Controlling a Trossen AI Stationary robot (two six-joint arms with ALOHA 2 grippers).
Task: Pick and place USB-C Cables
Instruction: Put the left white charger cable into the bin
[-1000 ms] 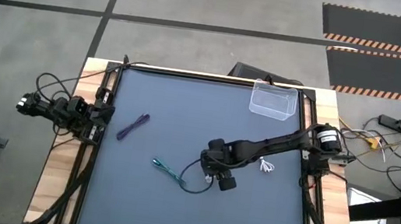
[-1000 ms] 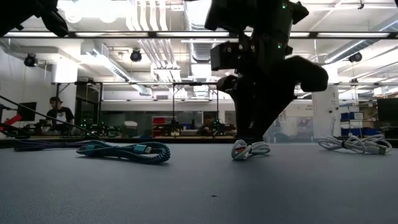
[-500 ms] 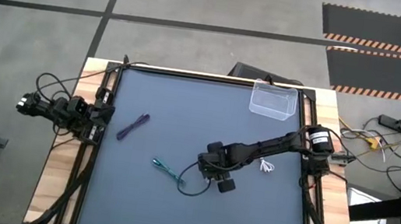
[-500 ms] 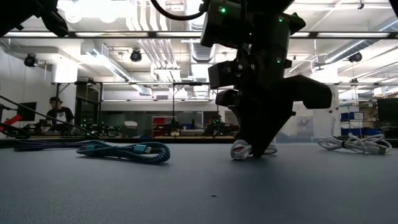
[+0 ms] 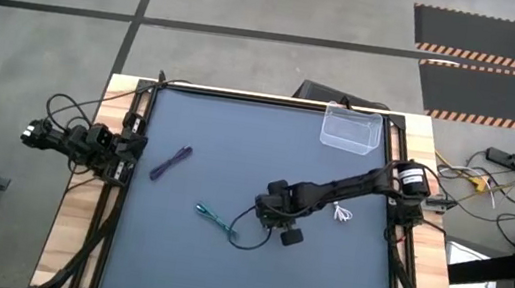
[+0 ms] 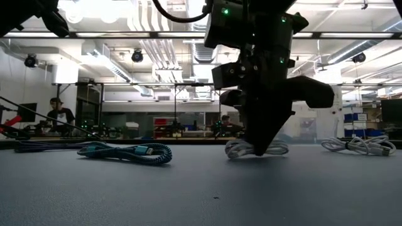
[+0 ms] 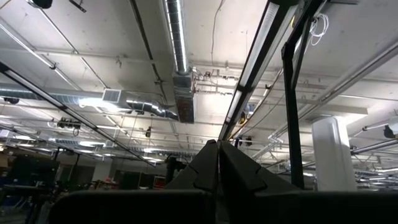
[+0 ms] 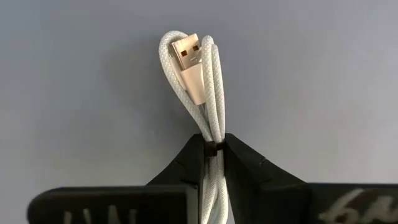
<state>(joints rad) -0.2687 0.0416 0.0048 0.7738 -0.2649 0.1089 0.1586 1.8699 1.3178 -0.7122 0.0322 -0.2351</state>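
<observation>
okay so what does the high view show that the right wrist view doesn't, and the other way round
Only the high view shows the whole layout: the clear bin at the table's far right corner, the purple cable, the teal cable, a second white cable beside the right arm, and the left end effector parked off the table's left edge.

Only the right wrist view shows the grasp itself: the right end effector shut on the folded white cable, with its metal plug exposed.

Both show the grey table and the right arm.

The right claw has dropped to the table and pinched the white cable, which has shifted.
</observation>
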